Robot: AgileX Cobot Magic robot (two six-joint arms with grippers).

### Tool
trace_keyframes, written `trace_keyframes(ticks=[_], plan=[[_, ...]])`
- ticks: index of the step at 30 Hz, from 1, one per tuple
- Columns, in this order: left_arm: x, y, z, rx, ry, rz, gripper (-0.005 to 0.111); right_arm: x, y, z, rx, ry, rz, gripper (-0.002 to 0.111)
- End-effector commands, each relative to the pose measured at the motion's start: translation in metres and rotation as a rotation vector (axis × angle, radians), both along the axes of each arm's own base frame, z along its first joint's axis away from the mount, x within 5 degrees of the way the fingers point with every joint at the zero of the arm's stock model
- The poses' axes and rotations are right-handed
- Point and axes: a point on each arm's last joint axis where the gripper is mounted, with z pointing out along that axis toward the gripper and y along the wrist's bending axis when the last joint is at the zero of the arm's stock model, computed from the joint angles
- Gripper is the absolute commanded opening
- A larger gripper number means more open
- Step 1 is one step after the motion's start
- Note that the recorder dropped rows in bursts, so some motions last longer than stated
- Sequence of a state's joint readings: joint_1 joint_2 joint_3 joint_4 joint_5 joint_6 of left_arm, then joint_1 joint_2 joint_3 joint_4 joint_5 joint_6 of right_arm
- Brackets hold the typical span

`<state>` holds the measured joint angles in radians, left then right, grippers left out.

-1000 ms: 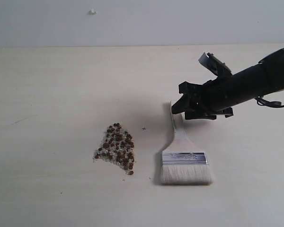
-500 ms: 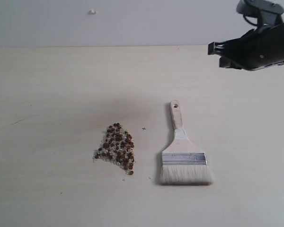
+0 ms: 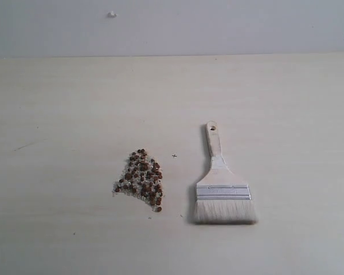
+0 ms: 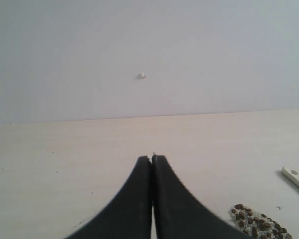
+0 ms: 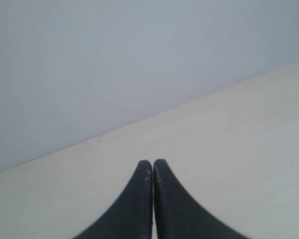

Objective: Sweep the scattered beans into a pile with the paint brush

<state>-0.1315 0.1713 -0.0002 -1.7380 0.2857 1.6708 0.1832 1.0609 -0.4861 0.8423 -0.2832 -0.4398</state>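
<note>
Exterior view: paint brush (image 3: 221, 179) lies flat on the pale table (image 3: 74, 103), nothing touching it. Its bristles face the camera and its holed handle end points away. The beans (image 3: 140, 179) sit gathered in one pile just left of the brush's bristle end, a bare gap between. The left gripper (image 4: 152, 159) has its jaws pressed together, empty, apart from the brush. The right gripper (image 5: 152, 162) is likewise closed on nothing.

One paint brush (image 3: 223, 192), one pile (image 3: 140, 182), dozens of beans (image 3: 143, 167), one table (image 3: 74, 114).
</note>
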Motion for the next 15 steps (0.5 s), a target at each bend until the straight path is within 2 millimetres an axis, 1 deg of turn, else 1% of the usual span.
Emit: trace_keyframes(ticks=[1,3,8,15], plan=[[-0.001,0.0,0.001,-0.008,-0.007,0.001,0.0,-0.021,0.011,0.004,-0.041,-0.051,0.094,0.0],[-0.001,0.0,0.001,-0.008,-0.007,0.001,0.0,-0.025,0.014,0.005,-0.06,-0.04,0.149,0.0],[-0.001,0.0,0.001,-0.008,-0.007,0.001,0.0,-0.039,0.02,0.008,-0.03,-0.002,0.241,0.0],[-0.001,0.0,0.001,-0.008,-0.007,0.001,0.0,-0.046,0.018,0.016,-0.011,-0.042,0.24,0.0]])
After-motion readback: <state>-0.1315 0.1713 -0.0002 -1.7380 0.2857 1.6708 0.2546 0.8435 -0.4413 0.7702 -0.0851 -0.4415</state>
